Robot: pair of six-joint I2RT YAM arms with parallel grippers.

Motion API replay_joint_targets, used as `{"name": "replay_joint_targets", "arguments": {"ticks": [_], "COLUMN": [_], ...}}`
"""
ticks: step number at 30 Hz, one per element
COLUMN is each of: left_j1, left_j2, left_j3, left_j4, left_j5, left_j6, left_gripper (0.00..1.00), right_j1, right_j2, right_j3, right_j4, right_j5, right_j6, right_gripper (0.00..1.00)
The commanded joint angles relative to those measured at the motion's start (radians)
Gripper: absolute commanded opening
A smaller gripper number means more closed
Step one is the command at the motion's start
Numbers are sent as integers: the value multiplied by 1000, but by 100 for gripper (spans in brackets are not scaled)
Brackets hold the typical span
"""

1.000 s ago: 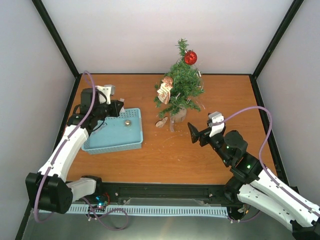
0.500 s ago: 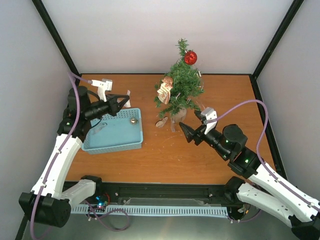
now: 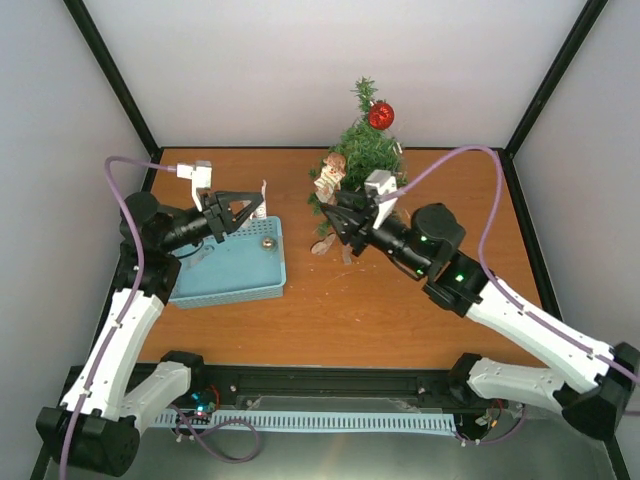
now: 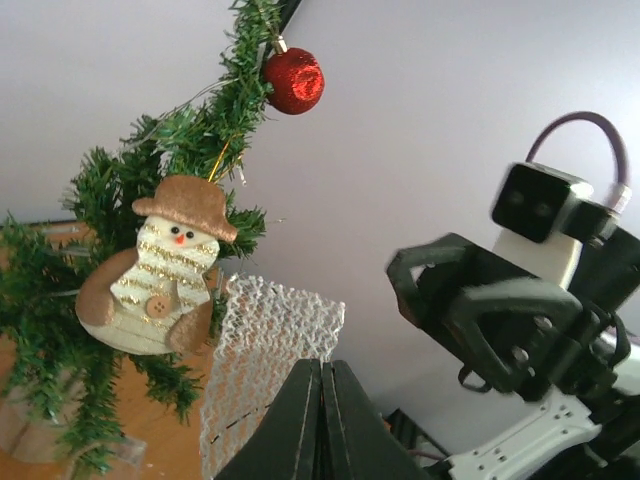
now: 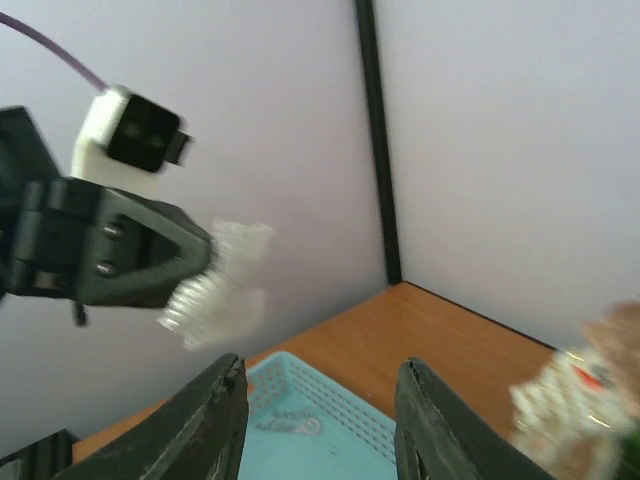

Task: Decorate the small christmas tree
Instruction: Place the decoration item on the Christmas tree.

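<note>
Since a second ago, your right gripper [image 3: 336,216] has swung up from the open table to the small christmas tree [image 3: 368,160], and your left gripper [image 3: 256,206] has lifted off the blue lattice basket [image 3: 228,278]. The bristly tree stands near the middle of the table [image 3: 340,310], carrying a glittery red ball [image 4: 294,80] and a fabric-looking snowman [image 4: 158,272]. Your left fingers are pressed together, pinching a white mesh scrap [image 4: 268,360]. The right wrist view shows your right fingers [image 5: 210,430] spread, with nothing between them.
</note>
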State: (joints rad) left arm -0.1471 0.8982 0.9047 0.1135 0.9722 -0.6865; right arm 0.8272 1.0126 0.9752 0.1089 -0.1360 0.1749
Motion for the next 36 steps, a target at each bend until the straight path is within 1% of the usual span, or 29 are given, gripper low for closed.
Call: {"name": "replay_joint_targets", "arguments": {"ticks": [1, 3, 5, 6, 8, 10, 13, 18, 21, 25, 27, 29, 32, 33, 34, 36], "left_j1": [-6, -8, -12, -13, -16, -16, -17, -19, -21, -23, -25, -27, -31, -32, -32, -32], "left_j2": [-18, -31, -37, -36, -28, -27, -33, -36, -37, -39, -39, -39, -43, -44, -46, -48], "left_j3": [-31, -56, -61, -53, -32, -32, -42, -40, -44, -43, -42, -44, -45, -45, -44, -38], "left_j4": [158, 237, 251, 234, 171, 167, 184, 153, 154, 152, 154, 155, 153, 149, 143, 124], "left_j5": [-15, -41, -61, -64, -75, -73, -77, -90, -89, -86, -86, -86, -84, -84, -85, -87], "left_j6": [-233, -327, -348, -329, -286, -288, -301, -281, -286, -290, -296, -302, -305, -305, -305, -306], "left_gripper": [1, 0, 1, 1, 1, 1, 1, 1, 1, 1, 1, 1, 1, 3, 7, 18], "right_j1": [122, 159, 168, 169, 168, 179, 218, 251, 272, 281, 282, 283, 282, 282, 282, 282], "right_j2": [84, 119, 152, 169, 216, 257, 295, 348, 370, 389, 396, 398, 392, 389, 386, 379], "right_j3": [55, 26, 19, 42, 132, 188, 203, 258, 279, 295, 303, 302, 287, 282, 275, 261], "right_j4": [114, 225, 311, 305, 222, 180, 189, 122, 95, 82, 78, 83, 101, 107, 113, 122], "right_j5": [40, 68, 111, 127, 145, 112, 121, 141, 184, 230, 236, 239, 243, 242, 239, 230], "right_j6": [-92, -218, -252, -236, -168, -132, -152, -149, -169, -174, -179, -181, -190, -196, -204, -220], "right_gripper": [43, 44, 45, 45, 45, 45, 48, 55, 55, 49, 44, 34, 13, 5, 3, 3]}}
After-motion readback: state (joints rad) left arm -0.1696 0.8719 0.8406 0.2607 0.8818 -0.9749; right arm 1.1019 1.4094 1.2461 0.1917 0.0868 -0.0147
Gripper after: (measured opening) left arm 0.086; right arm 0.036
